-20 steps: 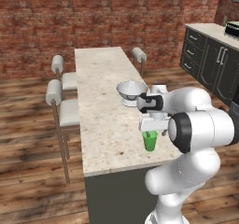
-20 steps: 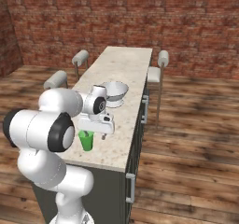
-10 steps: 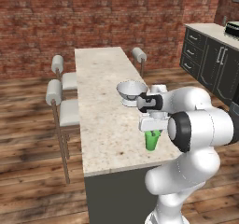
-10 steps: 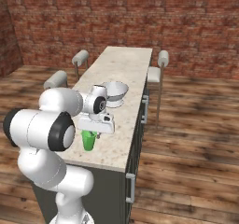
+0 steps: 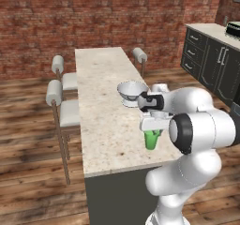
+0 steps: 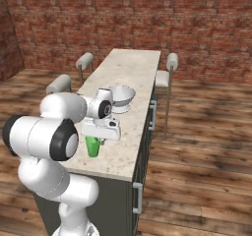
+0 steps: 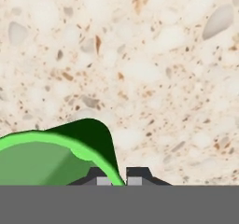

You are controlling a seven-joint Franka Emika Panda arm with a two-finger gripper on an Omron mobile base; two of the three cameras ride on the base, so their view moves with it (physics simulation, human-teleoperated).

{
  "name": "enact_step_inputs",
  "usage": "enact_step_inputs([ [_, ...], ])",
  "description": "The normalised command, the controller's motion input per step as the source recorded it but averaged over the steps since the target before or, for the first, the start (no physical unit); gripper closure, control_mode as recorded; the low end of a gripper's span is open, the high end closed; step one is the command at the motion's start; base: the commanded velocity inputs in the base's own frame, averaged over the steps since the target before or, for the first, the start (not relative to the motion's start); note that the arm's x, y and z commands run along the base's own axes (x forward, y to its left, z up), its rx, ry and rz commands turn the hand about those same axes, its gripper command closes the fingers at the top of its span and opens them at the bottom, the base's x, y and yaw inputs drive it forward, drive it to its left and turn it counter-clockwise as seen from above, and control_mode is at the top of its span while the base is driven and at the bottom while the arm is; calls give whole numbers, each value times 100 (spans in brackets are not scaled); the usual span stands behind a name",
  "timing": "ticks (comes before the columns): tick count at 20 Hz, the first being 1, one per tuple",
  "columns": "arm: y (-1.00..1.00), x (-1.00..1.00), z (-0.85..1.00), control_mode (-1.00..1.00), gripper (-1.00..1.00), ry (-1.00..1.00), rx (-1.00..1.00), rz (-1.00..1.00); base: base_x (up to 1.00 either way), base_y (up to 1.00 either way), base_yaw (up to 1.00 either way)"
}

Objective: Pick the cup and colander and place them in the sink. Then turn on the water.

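Observation:
The green cup [image 5: 151,140] [image 6: 92,147] hangs slightly tilted just above the speckled stone counter [image 5: 101,102] near its front right corner. My gripper [image 5: 152,131] [image 6: 94,138] points straight down over it, shut on the cup's rim. In the hand view the cup [image 7: 42,162] fills the lower left, and its bright rim passes between the two fingertips of the gripper [image 7: 119,178]. The white perforated colander [image 5: 131,93] [image 6: 120,98] sits on the counter just beyond the hand, apart from the cup. The sink and the water are out of view.
Padded stools [image 5: 58,86] stand along the counter's left side, and another stool [image 5: 139,55] stands on its right. Dark cabinets [image 5: 211,60] line the far right wall. The counter's front edge [image 5: 126,170] lies close to the cup. A brick wall is behind.
The jaws have come together from wide open onto the cup's rim. The hand and the cup have risen slightly, and the cup has tilted; the colander has stayed where it was.

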Motion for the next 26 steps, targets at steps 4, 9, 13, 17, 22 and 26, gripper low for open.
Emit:
enact_step_inputs([
  [4,0,-14,42,-100,100,1,0,-4,0,0,0],
  [9,0,-44,40,-100,100,0,0,-1,0,0,0],
  [13,-6,-26,30,-100,100,0,0,0,0,0,0],
  [17,0,-6,60,-100,100,4,0,-2,0,0,0],
  [22,-5,-17,69,-100,100,8,0,-1,0,0,0],
  [26,-1,-10,67,-100,100,10,0,-1,0,0,0],
])
